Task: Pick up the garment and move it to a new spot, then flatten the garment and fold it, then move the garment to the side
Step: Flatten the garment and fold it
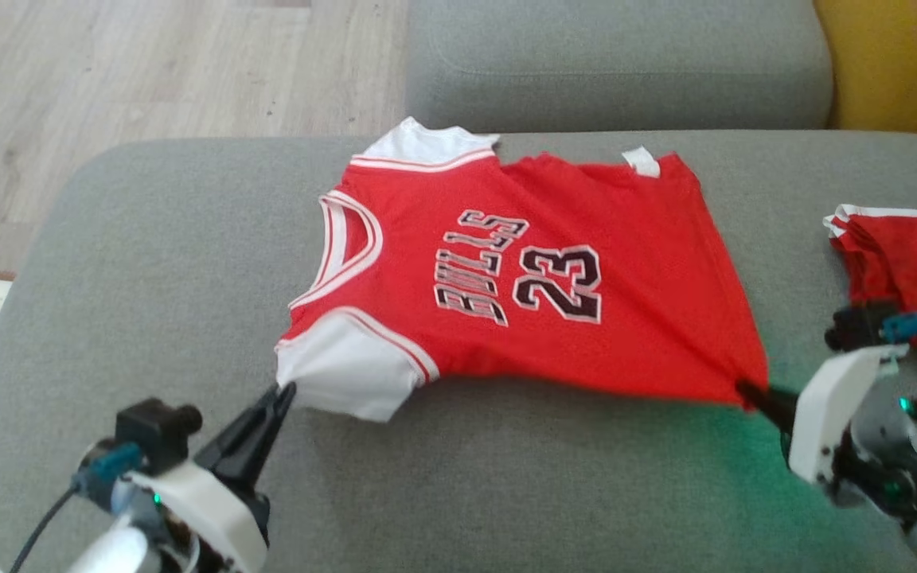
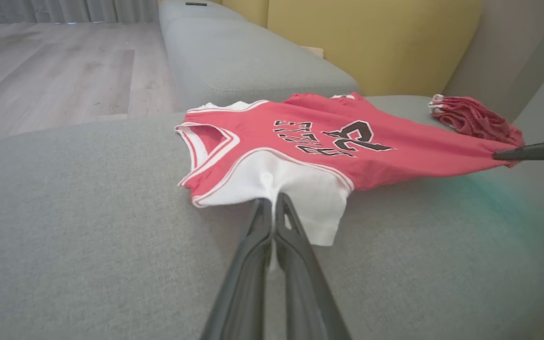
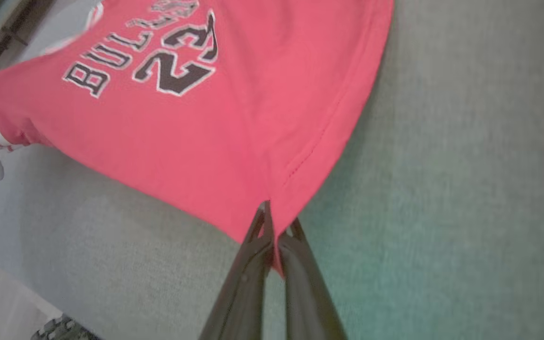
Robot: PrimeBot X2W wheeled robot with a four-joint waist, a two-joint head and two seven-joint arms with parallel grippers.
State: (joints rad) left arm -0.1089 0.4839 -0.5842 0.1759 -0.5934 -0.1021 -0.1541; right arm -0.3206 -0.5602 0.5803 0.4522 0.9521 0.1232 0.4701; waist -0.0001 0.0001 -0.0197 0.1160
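The garment (image 1: 538,286) is a red jersey with white sleeves and "BULLS 23" on it, spread face up on the grey sofa seat (image 1: 148,278), collar to the left. My left gripper (image 1: 285,391) is shut on the near white sleeve (image 2: 295,189). At the jersey's near right hem corner, my right gripper (image 1: 745,391) is shut on the red cloth. The fabric (image 3: 234,127) is pulled taut between the two grips and its near edge lifts slightly off the cushion. In the left wrist view my left gripper (image 2: 272,200) pinches the sleeve, and in the right wrist view my right gripper (image 3: 274,215) pinches the hem.
A second red garment (image 1: 904,263) lies bunched at the seat's right edge, close to my right wrist. A grey cushion (image 1: 618,64) runs behind the jersey, with a yellow cushion (image 1: 896,56) at the far right. Wooden floor (image 1: 148,72) lies beyond the seat's left side.
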